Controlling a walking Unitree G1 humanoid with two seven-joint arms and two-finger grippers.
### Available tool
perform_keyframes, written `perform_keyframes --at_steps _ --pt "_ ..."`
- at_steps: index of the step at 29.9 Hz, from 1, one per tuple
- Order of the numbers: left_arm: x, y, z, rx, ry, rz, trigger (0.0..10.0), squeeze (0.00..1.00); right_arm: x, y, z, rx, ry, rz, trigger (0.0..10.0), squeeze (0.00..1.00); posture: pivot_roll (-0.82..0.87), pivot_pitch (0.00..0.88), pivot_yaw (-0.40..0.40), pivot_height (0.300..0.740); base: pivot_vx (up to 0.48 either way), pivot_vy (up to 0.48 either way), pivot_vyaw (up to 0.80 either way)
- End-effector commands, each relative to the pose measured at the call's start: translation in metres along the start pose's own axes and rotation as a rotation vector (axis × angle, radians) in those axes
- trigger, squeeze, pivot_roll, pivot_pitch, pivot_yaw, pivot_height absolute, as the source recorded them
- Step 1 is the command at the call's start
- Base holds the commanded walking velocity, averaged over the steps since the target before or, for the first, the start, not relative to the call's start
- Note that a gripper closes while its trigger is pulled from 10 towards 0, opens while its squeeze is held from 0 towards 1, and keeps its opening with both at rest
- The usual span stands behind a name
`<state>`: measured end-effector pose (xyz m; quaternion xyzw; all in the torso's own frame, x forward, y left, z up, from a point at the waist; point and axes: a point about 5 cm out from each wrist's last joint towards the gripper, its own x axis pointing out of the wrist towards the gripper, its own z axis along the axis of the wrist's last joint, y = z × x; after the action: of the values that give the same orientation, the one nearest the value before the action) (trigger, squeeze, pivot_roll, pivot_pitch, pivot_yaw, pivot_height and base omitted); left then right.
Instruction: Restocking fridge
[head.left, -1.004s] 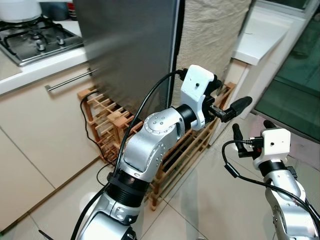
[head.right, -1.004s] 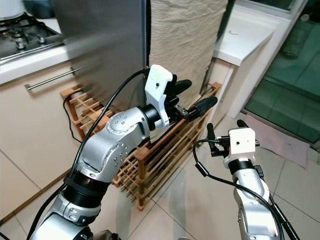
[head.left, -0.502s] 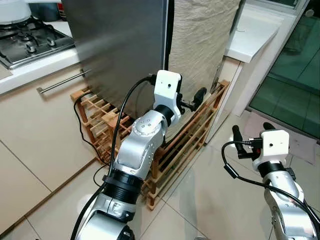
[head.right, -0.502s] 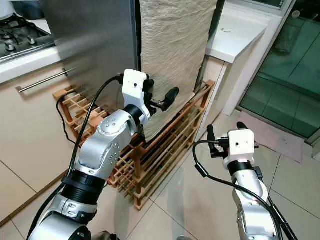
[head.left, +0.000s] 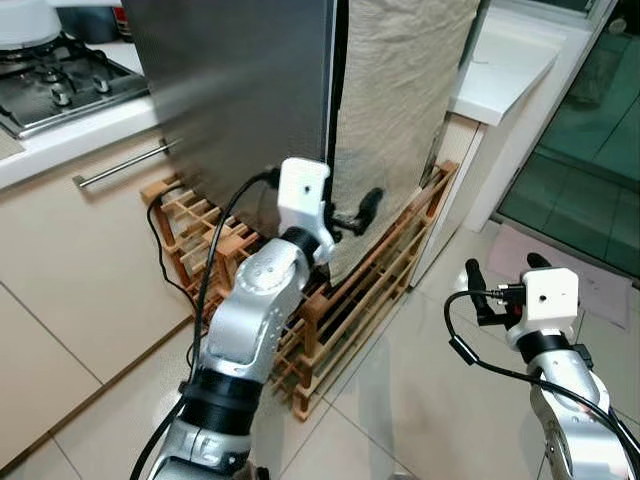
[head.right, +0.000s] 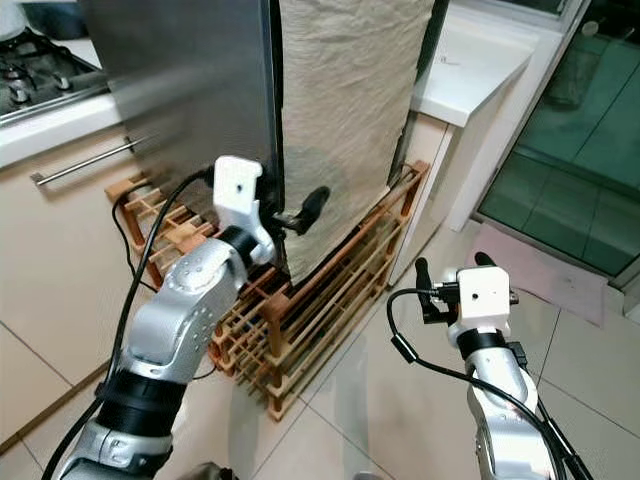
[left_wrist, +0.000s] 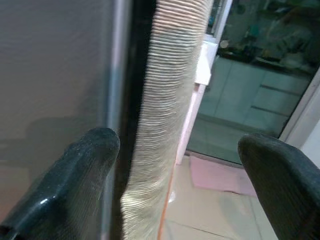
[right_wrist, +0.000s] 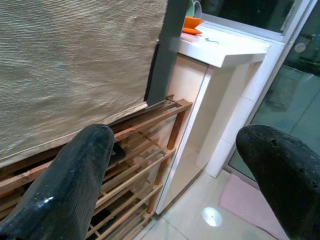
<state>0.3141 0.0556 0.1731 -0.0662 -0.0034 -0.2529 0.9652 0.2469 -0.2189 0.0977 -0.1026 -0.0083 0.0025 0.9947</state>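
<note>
The left gripper (head.left: 352, 217), fingers spread wide and empty, sits at the fridge door (head.left: 240, 100) edge, apparently straddling it, at 10 o'clock from the idle, open, empty right gripper (head.left: 500, 280); opening is in hand, hooking that edge next.

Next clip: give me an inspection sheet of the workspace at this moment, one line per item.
Surface: pale tiled floor.
Job's things: steel fridge door, shut; no stock seen.
Clutter: wooden rack beside the fridge, beige cloth hanging over it.
End effectors: left end effector open at the fridge door's edge; right end effector open, empty, over the floor.
Cables: black cable trailing by the rack.
Surroundings: gas hob, drawer handle, white counter, glass door.
</note>
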Motion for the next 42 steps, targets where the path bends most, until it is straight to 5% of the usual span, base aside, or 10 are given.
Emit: perform_keyframes --at_steps 1,26,35,42 --pt "0.001 -0.003 0.002 0.007 -0.003 -0.012 10.0 0.0 0.0 -0.004 0.0 -0.007 -0.007 -0.007 10.0 0.0 -0.12 0.0 -0.024 0.711 0.0 0.0 0.0" --pt "0.028 -0.018 0.003 -0.029 0.038 0.006 10.0 0.0 -0.003 -0.004 0.001 -0.012 -0.002 -0.008 10.0 0.0 -0.14 0.0 -0.025 0.711 0.0 0.0 0.0" --pt "0.039 -0.02 -0.003 -0.19 0.127 0.078 10.0 0.0 -0.004 -0.005 0.001 -0.014 0.0 -0.009 10.0 0.0 -0.14 0.0 -0.023 0.711 0.0 0.0 0.0" --pt "0.042 -0.03 0.001 -0.174 0.105 0.021 10.0 0.0 -0.004 -0.004 0.001 -0.014 -0.001 -0.012 10.0 0.0 -0.15 0.0 -0.021 0.711 0.0 0.0 0.0"
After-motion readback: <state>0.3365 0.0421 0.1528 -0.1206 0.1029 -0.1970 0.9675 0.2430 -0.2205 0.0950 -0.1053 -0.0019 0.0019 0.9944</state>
